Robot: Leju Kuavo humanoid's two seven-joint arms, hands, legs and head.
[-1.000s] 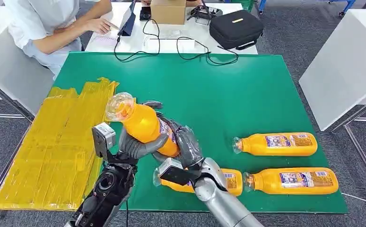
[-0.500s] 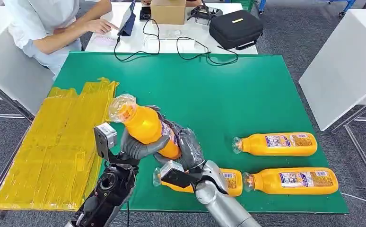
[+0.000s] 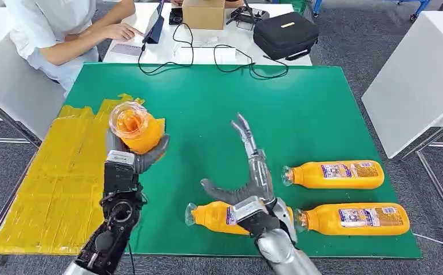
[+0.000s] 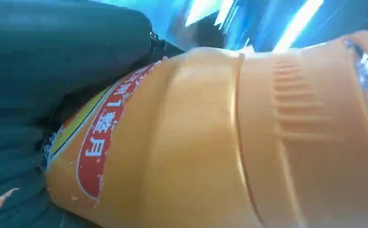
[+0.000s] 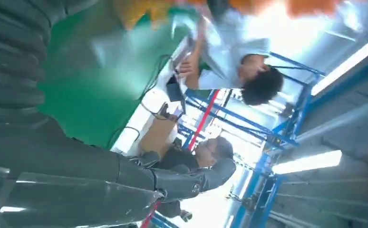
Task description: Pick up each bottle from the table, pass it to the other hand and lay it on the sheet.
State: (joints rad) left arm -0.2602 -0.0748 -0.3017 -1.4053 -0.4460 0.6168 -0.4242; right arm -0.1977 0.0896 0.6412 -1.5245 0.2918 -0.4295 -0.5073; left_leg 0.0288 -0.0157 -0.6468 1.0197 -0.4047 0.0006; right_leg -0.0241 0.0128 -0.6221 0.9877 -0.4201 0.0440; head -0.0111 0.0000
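Note:
My left hand (image 3: 133,157) grips an orange juice bottle (image 3: 134,129) and holds it above the right edge of the yellow sheet (image 3: 64,172), its clear cap end pointing at the camera. The left wrist view shows the bottle's orange body (image 4: 248,142) and red label close up against the hand (image 4: 53,61). My right hand (image 3: 250,172) is open over the green table (image 3: 299,109), fingers spread and pointing away from me, holding nothing; its fingers (image 5: 125,180) show in the right wrist view. Three more orange bottles lie on the table: one (image 3: 216,216) just below my right hand, two (image 3: 333,175) (image 3: 353,219) further right.
A person (image 3: 59,28) sits at the far left corner, behind the table. A white desk behind holds a black case (image 3: 285,34), a cardboard box (image 3: 203,12) and cables. A white table (image 3: 419,74) stands to the right.
My right hand has let go of the bottle and spread open, moving right. My left hand has carried the bottle left and up, over the sheet's edge.

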